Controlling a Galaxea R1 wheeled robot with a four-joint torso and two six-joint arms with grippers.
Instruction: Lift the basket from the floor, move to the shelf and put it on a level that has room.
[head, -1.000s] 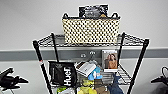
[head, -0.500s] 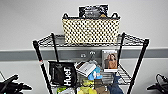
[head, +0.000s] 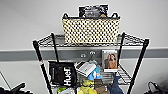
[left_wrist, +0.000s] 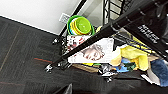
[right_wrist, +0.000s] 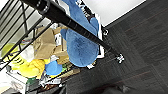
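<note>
Basket (head: 91, 30) was seen set on shelf's (head: 139, 62) top level (head: 48, 40); placing judged done. The left gripper was open; the right gripper's state could not be told.

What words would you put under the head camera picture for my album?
Cream woven basket sitting on the top tier of the black wire rack, cluttered tier below.

The basket (head: 91, 30) sits on the top level (head: 50, 41) of the shelf (head: 40, 61), about mid-width, against the wall (head: 27, 22). A tier below, a bag (head: 63, 74) lies left, a book (head: 109, 60) stands right, a box (head: 85, 68) between.
</note>
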